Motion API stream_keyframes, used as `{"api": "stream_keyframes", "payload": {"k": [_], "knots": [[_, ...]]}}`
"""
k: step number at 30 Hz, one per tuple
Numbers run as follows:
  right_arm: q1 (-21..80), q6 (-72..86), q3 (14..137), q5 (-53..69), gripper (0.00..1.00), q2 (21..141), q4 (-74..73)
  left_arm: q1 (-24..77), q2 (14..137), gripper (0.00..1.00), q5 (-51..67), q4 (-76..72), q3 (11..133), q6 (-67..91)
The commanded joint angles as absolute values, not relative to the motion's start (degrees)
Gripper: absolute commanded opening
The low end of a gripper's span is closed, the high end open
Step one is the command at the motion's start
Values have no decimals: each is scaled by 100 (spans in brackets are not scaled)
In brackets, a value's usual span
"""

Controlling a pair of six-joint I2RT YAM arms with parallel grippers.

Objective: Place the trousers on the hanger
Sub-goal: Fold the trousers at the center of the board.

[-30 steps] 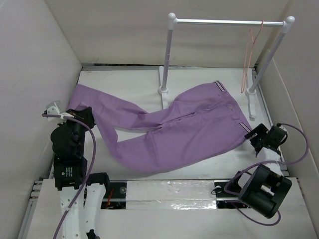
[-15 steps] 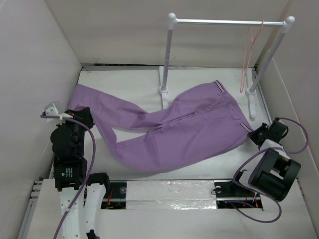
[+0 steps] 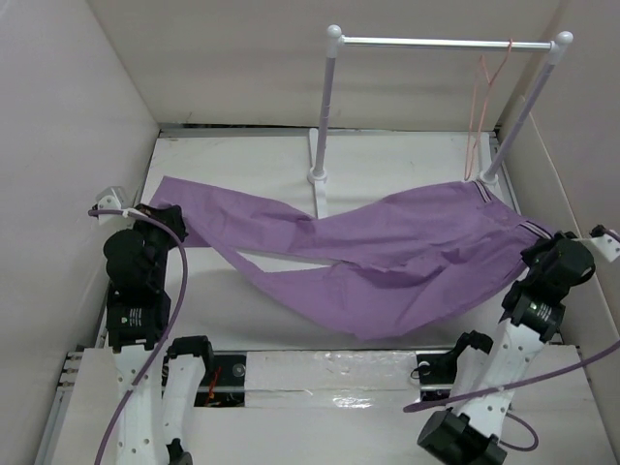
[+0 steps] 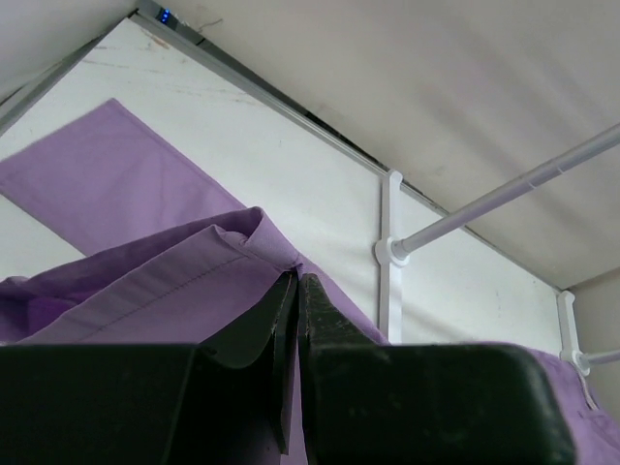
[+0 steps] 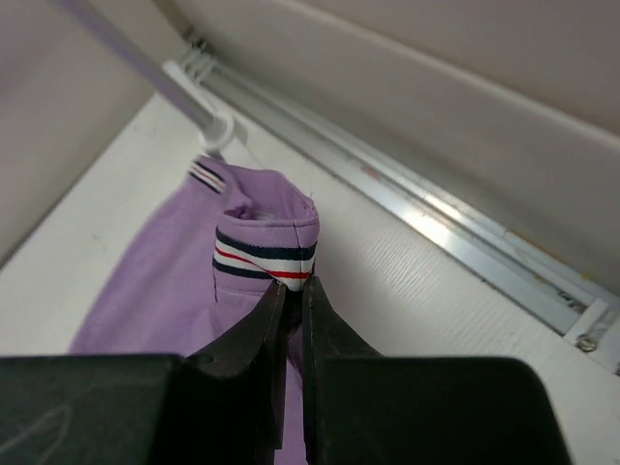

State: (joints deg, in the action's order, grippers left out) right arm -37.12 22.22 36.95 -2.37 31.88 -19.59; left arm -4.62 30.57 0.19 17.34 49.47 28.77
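Purple cloth at far left, pinched between the all-but-closed fingers of the left gripper [image 4: 295, 281]: a folded leg hem of the trousers [image 3: 387, 262], lifted off the table [image 3: 242, 160]. Stretched from there to the right as a sagging band across the white surface, legs on the left, seat and waist on the right. One flat strip of purple on the table toward the back-left corner, seen from the left wrist.

Behind the middle, a white rail stand [image 3: 436, 43], upright on two posts with a silver bar across the top. Hooked over the right end of that bar, the hanger [image 3: 474, 126], thin and pink-red, dangling just behind the waist end of the trousers. Touching or apart: cannot tell.

At far right, clamped in the right gripper [image 5: 294, 289] with fingers nearly meeting, the striped waistband [image 5: 266, 254], raised clear of the table. Pale walls [image 3: 97, 97] on three sides.
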Motion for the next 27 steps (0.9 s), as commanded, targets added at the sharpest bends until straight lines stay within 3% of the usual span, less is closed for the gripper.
{"api": "stream_keyframes", "payload": {"k": [1, 10, 19, 27], "knots": [[-3832, 2031, 4166, -1062, 4, 2683, -3004, -510, 3181, 0, 53, 1380, 5071, 2988], [-3401, 1679, 4166, -2215, 7, 1714, -3858, -510, 3217, 0, -1229, 1661, 4817, 3375], [-3401, 1626, 4236, -714, 6, 3539, -2330, -510, 3146, 0, -2864, 2021, 4474, 3928], [-3147, 1942, 4947, -175, 6, 4894, -1248, -677, 5175, 0, -3584, 2733, 5008, 4894]]}}
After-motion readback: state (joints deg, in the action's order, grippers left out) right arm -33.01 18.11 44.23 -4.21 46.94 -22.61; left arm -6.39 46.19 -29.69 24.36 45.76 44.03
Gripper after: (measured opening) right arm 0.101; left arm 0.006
